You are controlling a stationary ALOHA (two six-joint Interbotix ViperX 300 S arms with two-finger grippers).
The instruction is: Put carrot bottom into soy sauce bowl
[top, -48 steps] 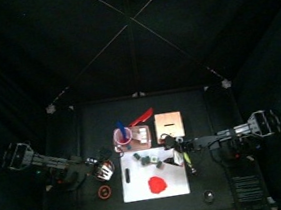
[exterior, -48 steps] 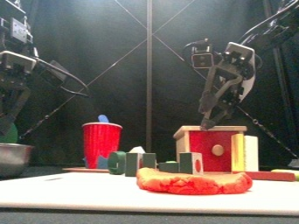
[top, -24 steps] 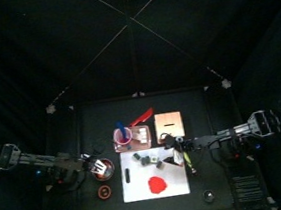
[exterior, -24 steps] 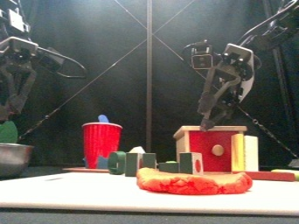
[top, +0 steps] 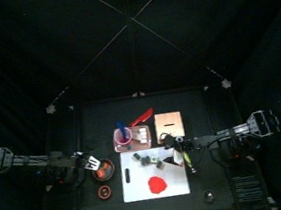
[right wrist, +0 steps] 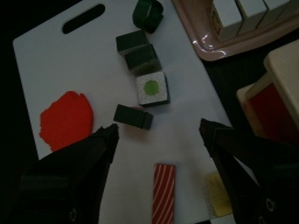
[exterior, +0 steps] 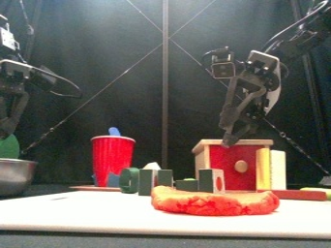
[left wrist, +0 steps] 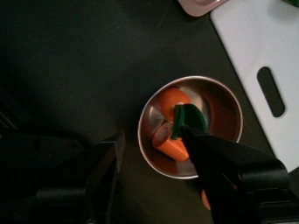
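An orange carrot piece (left wrist: 176, 147) with a green end (left wrist: 187, 116) lies in a metal bowl (left wrist: 222, 105), left of the white cutting board (top: 139, 176). My left gripper (left wrist: 155, 140) hangs over this bowl with its jaws apart; I cannot tell if a jaw touches the carrot. A small red-rimmed dark bowl (top: 105, 191) sits nearer the table's front than the metal bowl (top: 104, 170). My right gripper (right wrist: 158, 131) is open and empty above the board, and shows raised in the front view (exterior: 233, 131).
On the board (right wrist: 82, 52) lie a red slab (right wrist: 65, 118), several green blocks (right wrist: 152, 87) and a red striped stick (right wrist: 163, 185). A red cup (exterior: 112, 157) and a wooden box (exterior: 237, 163) stand behind. A pink tray (right wrist: 222, 44) is beside the board.
My left arm has shifted slightly to the left, still near the metal bowl. The right arm has barely moved.
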